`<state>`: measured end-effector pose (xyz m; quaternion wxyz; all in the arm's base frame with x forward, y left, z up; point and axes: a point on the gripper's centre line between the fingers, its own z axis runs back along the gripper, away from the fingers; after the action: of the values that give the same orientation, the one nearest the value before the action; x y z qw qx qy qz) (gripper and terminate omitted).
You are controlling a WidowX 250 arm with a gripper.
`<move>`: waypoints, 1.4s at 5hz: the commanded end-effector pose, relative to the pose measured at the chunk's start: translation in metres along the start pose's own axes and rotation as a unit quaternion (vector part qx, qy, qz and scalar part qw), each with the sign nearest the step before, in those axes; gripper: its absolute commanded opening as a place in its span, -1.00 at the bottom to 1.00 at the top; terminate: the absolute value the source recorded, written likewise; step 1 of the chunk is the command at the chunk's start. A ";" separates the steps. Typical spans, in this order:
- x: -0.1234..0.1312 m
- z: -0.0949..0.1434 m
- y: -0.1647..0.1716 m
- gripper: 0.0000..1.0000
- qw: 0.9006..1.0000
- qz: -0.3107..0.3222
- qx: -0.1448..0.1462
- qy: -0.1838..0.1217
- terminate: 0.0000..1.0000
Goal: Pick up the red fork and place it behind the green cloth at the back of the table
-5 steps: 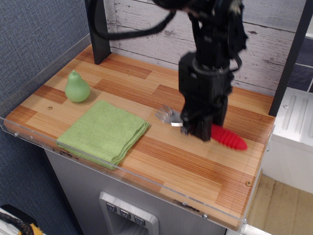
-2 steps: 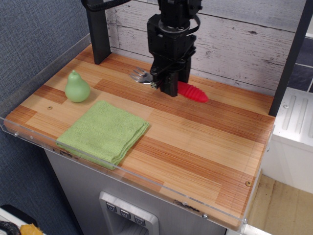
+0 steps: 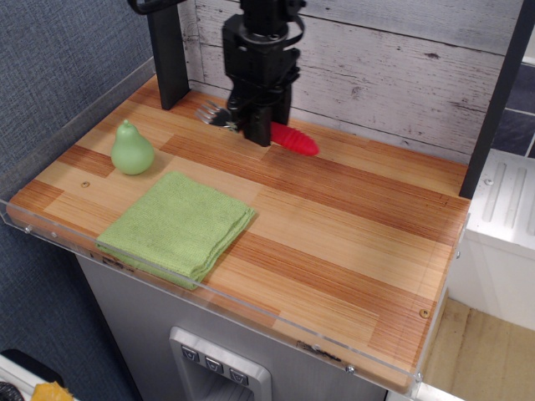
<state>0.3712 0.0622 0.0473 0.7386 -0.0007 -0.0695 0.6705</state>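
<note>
Red fork (image 3: 288, 138) held over striped-wood table (image 3: 351, 242).

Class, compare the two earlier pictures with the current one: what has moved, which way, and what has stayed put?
The pincer, shut on the fork, has carried it from the right middle of the table toward the back and left, near the rear wall. It has not let go. The cloth and the pear lie where they were.
</note>
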 end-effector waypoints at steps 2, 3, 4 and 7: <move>0.050 -0.009 -0.028 -1.00 1.000 0.023 0.004 -0.007 -1.00; 0.054 -0.013 -0.027 -1.00 0.999 0.031 0.010 -0.014 -1.00; 0.054 -0.015 -0.025 -1.00 0.999 0.034 0.013 -0.006 -1.00; 0.059 0.005 -0.032 1.00 1.000 0.002 0.014 -0.014 -1.00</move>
<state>0.3917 0.1068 0.0252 0.7413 0.0339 -0.0303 0.6696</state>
